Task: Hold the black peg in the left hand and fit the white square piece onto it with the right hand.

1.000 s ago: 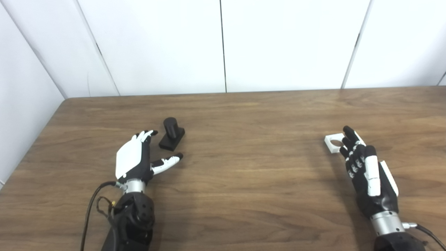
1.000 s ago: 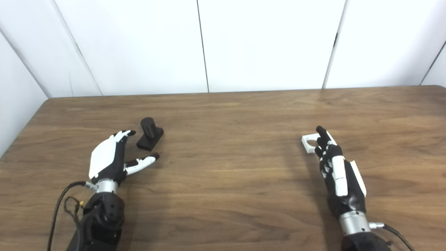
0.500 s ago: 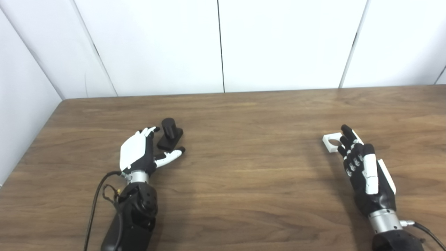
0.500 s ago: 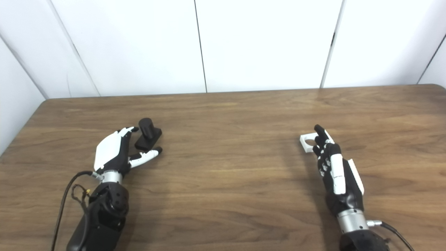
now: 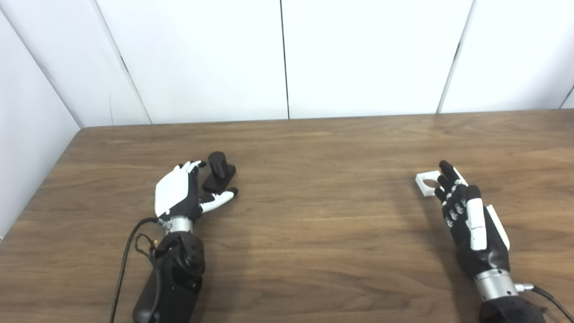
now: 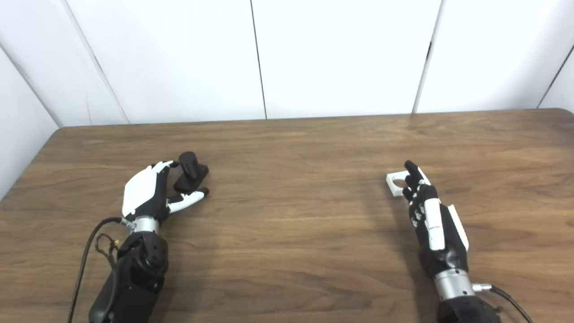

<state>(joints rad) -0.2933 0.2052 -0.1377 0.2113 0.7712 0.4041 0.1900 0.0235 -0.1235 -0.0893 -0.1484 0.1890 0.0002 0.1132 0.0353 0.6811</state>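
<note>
Black peg (image 5: 218,172): on its base on the wooden table (image 5: 314,215), left side, between the left hand's fingers and thumb.
Left hand (image 5: 179,197): fingers apart, cupped around the peg, not clamped.
White square piece (image 5: 428,183): flat on the table, right side, partly under fingertips.
Right hand (image 5: 471,220): fingers spread, holding nothing.

wooden table (image 5: 341,148), white panelled wall (image 5: 367,54)

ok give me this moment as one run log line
phase: reach | left hand: open, fingers around black peg, not lifted | right hand: open, fingertips over white square piece | both parts on table
</note>
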